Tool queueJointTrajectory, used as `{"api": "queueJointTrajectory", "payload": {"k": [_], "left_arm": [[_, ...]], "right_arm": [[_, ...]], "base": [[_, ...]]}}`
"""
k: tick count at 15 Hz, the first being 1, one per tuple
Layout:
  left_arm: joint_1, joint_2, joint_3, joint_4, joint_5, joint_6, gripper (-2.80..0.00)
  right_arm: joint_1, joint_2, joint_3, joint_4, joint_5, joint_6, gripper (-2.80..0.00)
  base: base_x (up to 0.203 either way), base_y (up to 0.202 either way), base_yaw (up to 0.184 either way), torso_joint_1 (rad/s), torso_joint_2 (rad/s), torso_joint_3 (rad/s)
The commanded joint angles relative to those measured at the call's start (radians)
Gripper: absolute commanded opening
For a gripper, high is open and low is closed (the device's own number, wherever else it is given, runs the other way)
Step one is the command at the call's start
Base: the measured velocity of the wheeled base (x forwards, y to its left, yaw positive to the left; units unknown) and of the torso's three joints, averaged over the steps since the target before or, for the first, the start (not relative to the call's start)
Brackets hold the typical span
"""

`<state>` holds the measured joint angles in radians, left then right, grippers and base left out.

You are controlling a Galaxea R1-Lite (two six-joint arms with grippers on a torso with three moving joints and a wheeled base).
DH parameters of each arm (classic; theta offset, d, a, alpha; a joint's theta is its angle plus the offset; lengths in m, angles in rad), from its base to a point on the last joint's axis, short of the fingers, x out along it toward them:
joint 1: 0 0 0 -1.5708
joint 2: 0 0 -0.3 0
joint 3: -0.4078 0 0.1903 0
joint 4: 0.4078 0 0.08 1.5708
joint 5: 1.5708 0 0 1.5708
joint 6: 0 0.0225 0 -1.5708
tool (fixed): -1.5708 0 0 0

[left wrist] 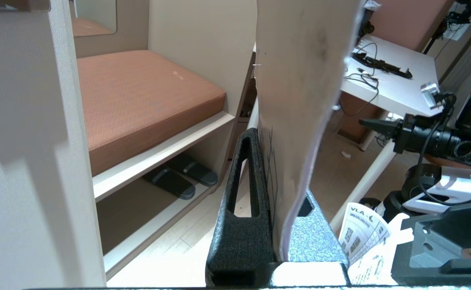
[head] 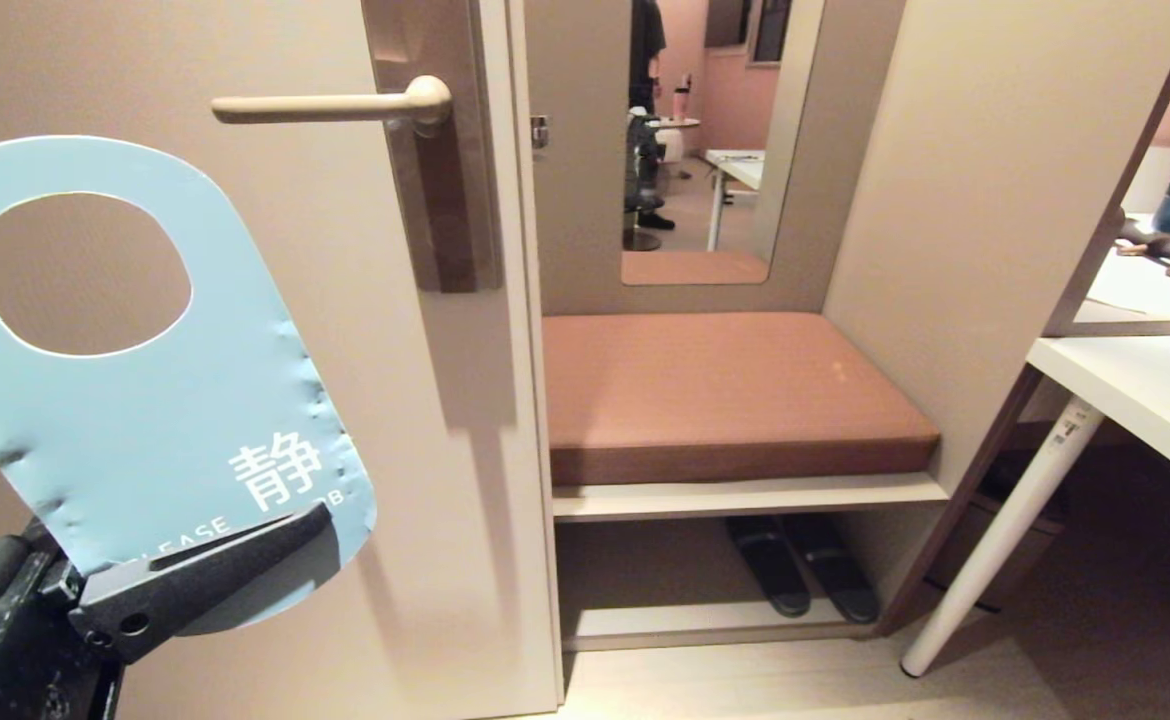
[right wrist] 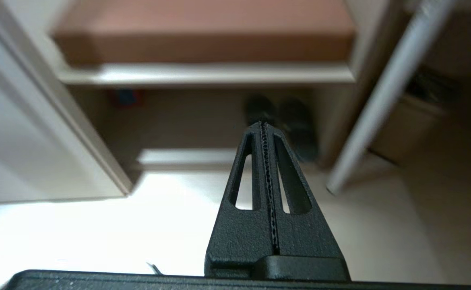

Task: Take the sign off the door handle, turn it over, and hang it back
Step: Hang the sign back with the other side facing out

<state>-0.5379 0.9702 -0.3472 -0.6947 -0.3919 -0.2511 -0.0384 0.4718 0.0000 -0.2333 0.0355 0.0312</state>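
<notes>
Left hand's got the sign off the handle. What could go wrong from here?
The left hand pinches only the bottom edge of the sign, so it may flop or slip. The card is already dented; more force could crease it. The hole must thread over the handle's free end; a miss could knock the sign loose.

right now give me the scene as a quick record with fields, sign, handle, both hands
sign: off the handle, held upright in front of the door, blue face toward the head camera
door handle: bare, nothing hanging on it
left hand: shut on the sign's lower end
right hand: shut, empty, pointing forward toward the cubby with the slippers
</notes>
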Motion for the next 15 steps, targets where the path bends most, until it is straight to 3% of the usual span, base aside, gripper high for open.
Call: {"api": "queueJointTrajectory", "payload": {"k": [1,7,15], "left_arm": [[-0.001,-0.001,0.002,-0.005,-0.002,-0.002,-2.80],[0.001,-0.002,0.004,-0.005,-0.002,-0.002,-2.80],[0.001,-0.040,0.024,-0.005,-0.002,-0.002,-2.80]], "right_arm": [[-0.001,-0.030,0.000,0.025,-0.017,-0.003,-2.80],[-0.001,-0.105,0.000,0.208,-0.035,-0.027,-2.80],[0.000,-0.208,0.000,0.233,-0.039,-0.023,-2.80]], "base": [[0.000,0.000,0.000,0.000,0.00,0.000],[0.000,0.000,0.000,0.000,0.00,0.000],[0.000,0.000,0.000,0.000,0.00,0.000]]}}
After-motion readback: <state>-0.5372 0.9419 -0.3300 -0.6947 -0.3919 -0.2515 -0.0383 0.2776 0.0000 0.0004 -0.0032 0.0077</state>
